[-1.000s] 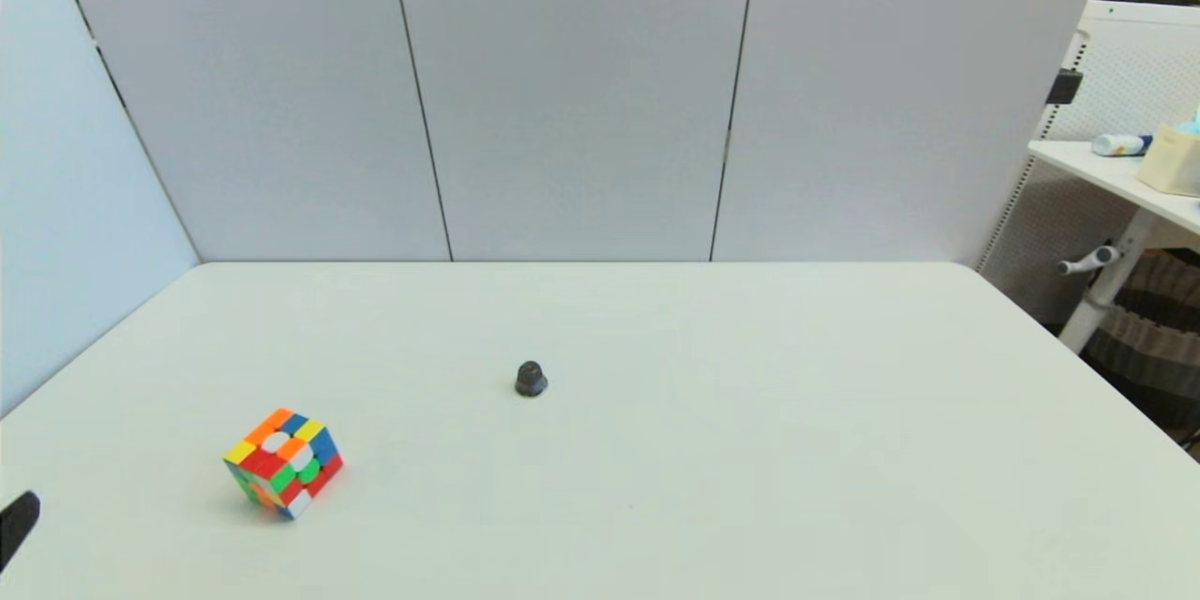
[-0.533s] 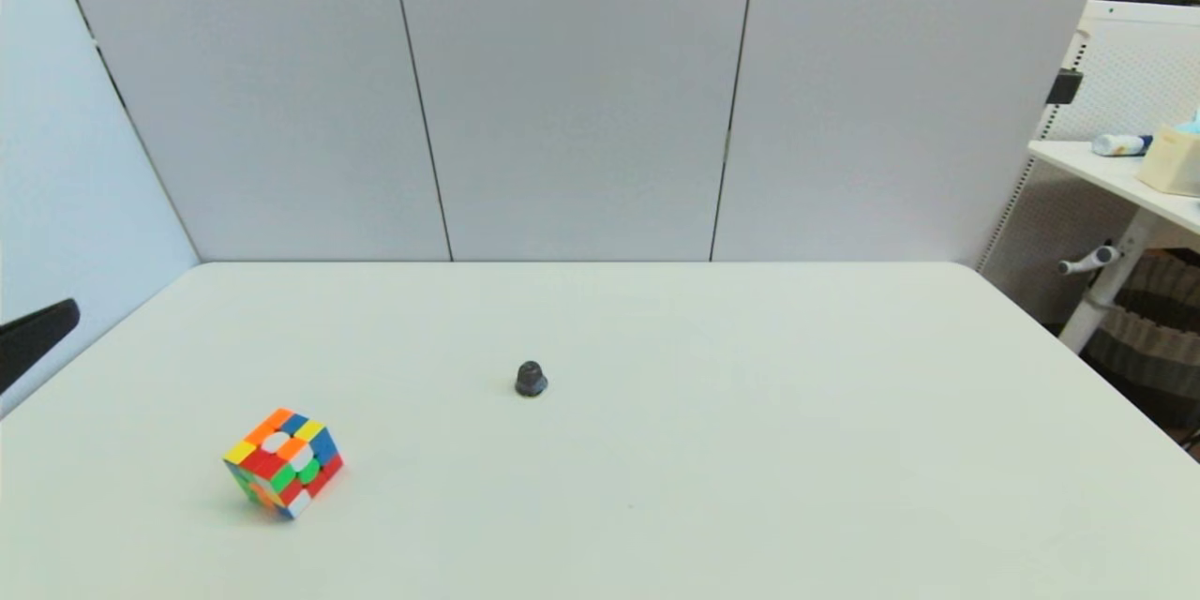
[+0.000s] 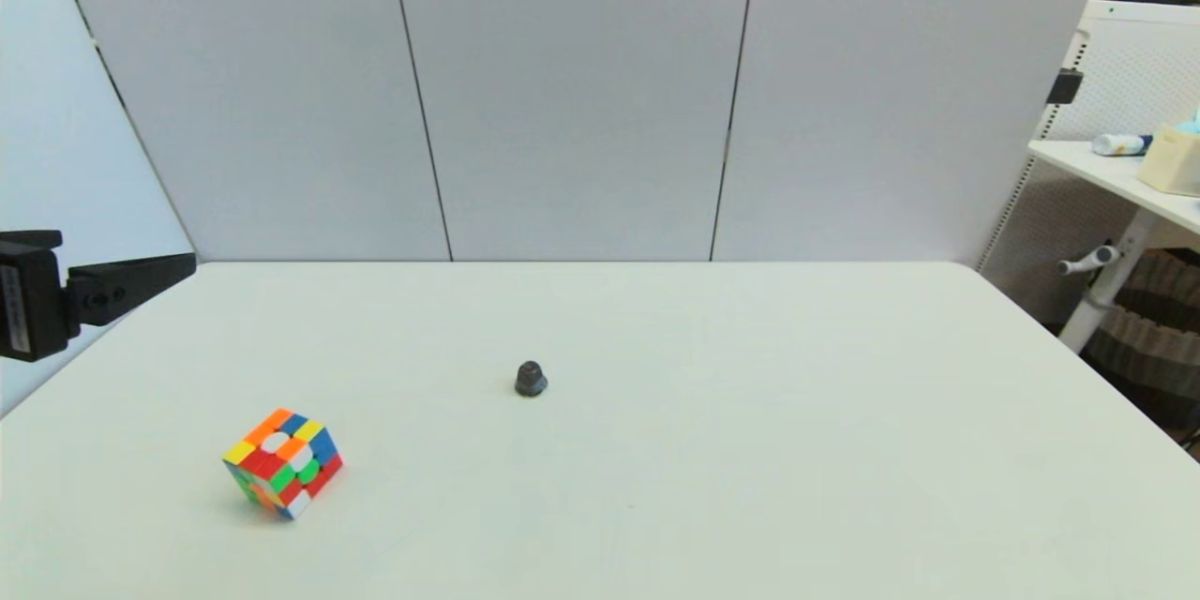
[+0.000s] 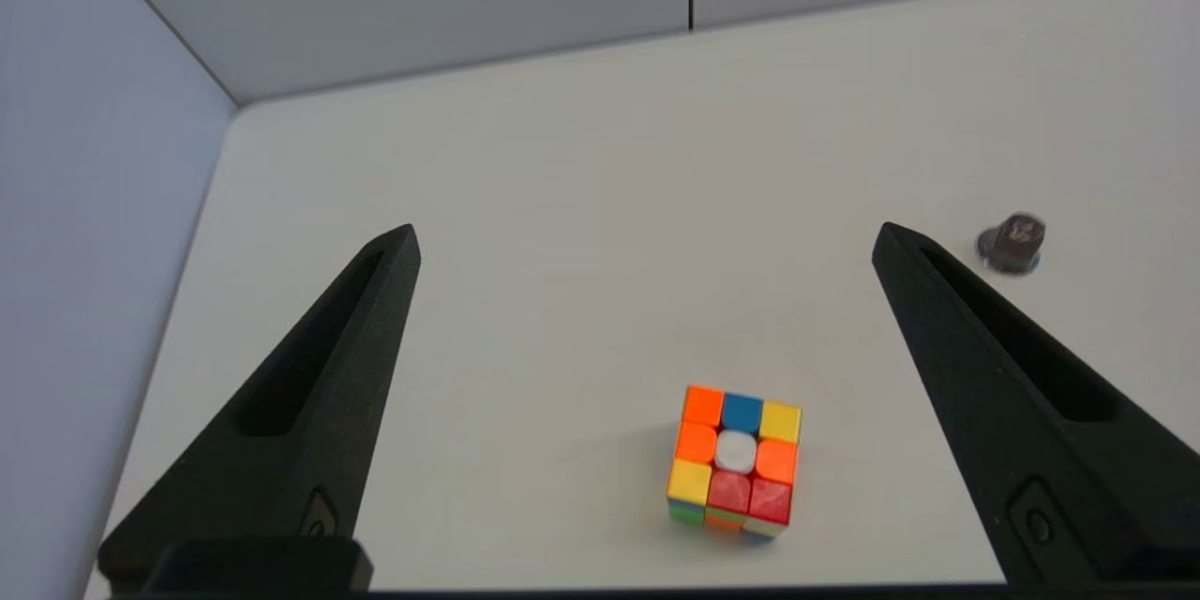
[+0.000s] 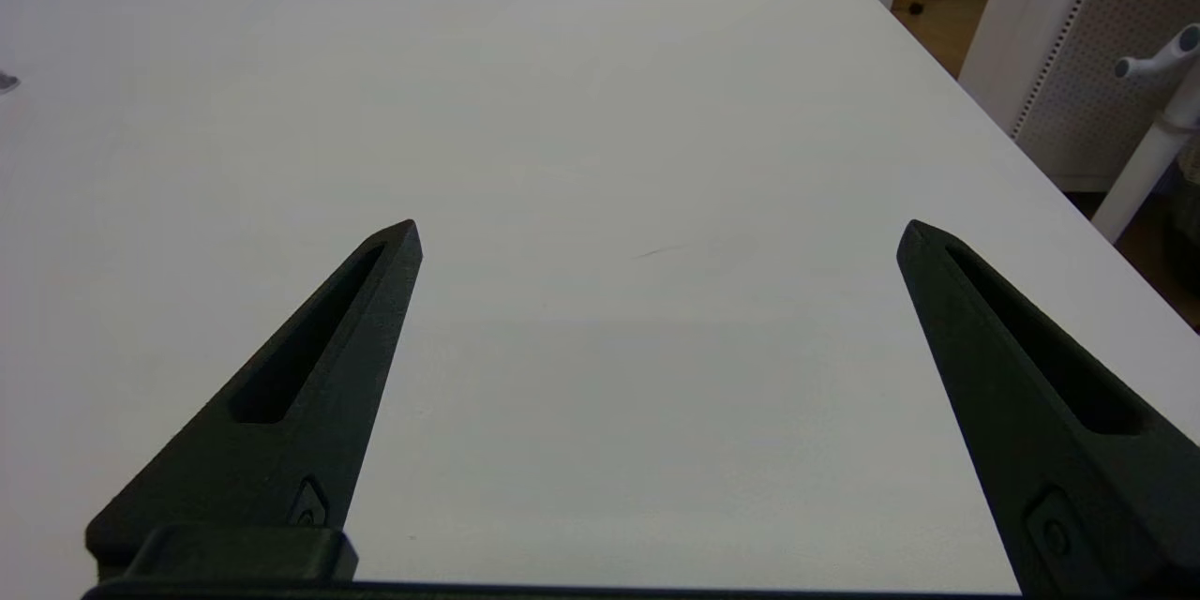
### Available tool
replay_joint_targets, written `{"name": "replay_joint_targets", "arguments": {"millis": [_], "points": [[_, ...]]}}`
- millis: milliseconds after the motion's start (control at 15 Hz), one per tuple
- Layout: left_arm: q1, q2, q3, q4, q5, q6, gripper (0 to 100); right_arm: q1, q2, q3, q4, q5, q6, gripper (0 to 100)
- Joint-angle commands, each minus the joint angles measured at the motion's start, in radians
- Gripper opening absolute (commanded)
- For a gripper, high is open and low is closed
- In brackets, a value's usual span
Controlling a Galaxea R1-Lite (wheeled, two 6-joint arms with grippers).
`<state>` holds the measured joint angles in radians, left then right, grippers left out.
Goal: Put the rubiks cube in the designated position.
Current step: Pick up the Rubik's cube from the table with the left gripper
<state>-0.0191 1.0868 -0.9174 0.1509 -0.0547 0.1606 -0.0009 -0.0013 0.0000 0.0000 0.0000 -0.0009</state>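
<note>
The rubiks cube point(image 3: 283, 462) rests flat on one face near the front left of the white table point(image 3: 750, 450). Its top shows orange, blue, yellow, white and red squares. In the left wrist view the rubiks cube point(image 4: 735, 461) lies below and between the wide-apart fingers of my left gripper point(image 4: 647, 239), which is open and holds nothing. One black finger point(image 3: 131, 284) of that gripper reaches in from the left edge of the head view, high above the table and behind the cube. My right gripper point(image 5: 656, 234) is open over bare table on the right side and does not show in the head view.
A small dark grey dome-shaped knob point(image 3: 531, 379) stands near the table's middle, to the right of the cube and farther back. Grey wall panels point(image 3: 572, 94) close the back and left. A side table point(image 3: 1125, 178) with a box stands beyond the right edge.
My left gripper has risen along the left edge of the head view and moved inward to the right. The cube and the knob have stayed in place.
</note>
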Motion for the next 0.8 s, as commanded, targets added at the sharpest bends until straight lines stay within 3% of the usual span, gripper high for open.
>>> {"name": "replay_joint_targets", "arguments": {"millis": [67, 400, 800], "points": [[-0.001, 0.076, -0.061, 0.138, -0.001, 0.01, 100, 0.001, 0.001, 0.0, 0.0, 0.0, -0.001, 100], [-0.001, 0.182, -0.139, 0.369, -0.002, 0.102, 100, 0.001, 0.001, 0.0, 0.0, 0.0, -0.001, 100], [-0.01, 0.306, -0.126, 0.444, -0.07, 0.181, 100, 0.001, 0.001, 0.0, 0.0, 0.0, -0.001, 100]]}}
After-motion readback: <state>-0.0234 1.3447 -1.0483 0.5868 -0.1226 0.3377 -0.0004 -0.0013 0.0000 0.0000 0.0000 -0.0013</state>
